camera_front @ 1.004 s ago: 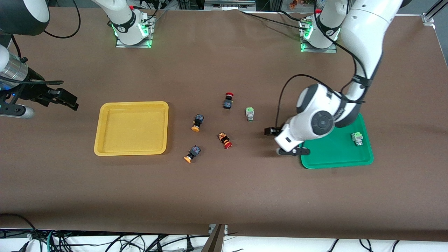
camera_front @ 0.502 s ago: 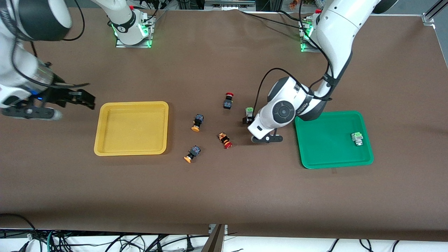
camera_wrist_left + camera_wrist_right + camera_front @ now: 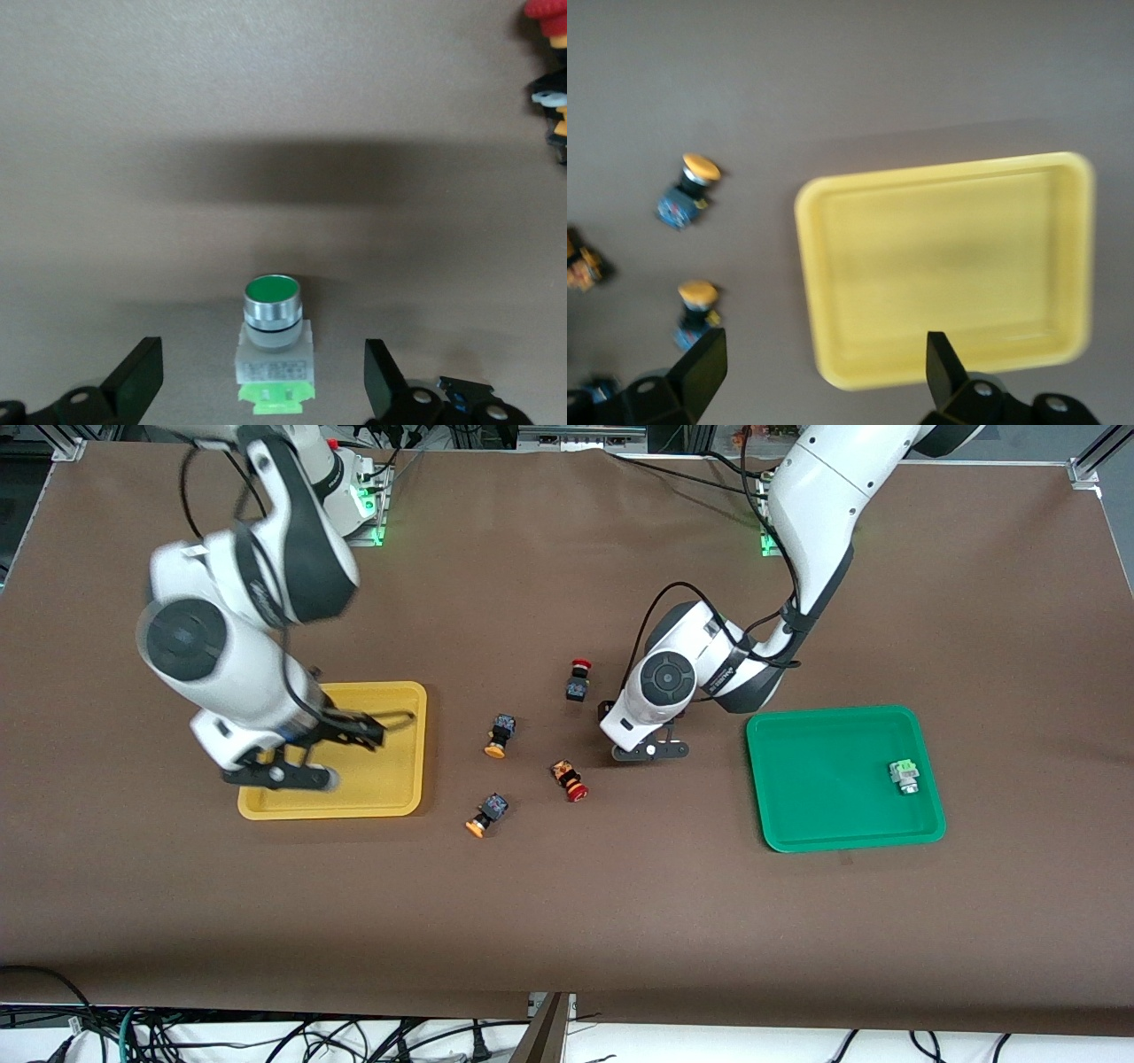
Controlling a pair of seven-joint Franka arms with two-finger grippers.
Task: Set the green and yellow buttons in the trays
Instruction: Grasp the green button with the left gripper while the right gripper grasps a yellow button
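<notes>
A green button [image 3: 272, 341], round green cap on a white-grey body, lies on the table between the open fingers of my left gripper [image 3: 261, 381]; nothing touches it. In the front view the left gripper [image 3: 625, 722] hides it. A second green button [image 3: 904, 777] lies in the green tray [image 3: 833, 710]. Two yellow buttons [image 3: 499, 735] [image 3: 485, 815] lie on the table between the trays. My right gripper [image 3: 359, 731] hangs open over the yellow tray [image 3: 390, 687]. In the right wrist view, the yellow tray [image 3: 948, 266] and the yellow buttons [image 3: 687, 190] [image 3: 695, 310] lie below the right gripper [image 3: 819, 372].
Two red-capped buttons [image 3: 578, 679] [image 3: 569, 779] lie on the brown table among the others; one is close to the left gripper, farther from the front camera. The left arm's cable loops above its wrist.
The left gripper moved from the green tray's edge to over the loose green button. The right arm swung in from the table's end to over the yellow tray. Both stayed open.
</notes>
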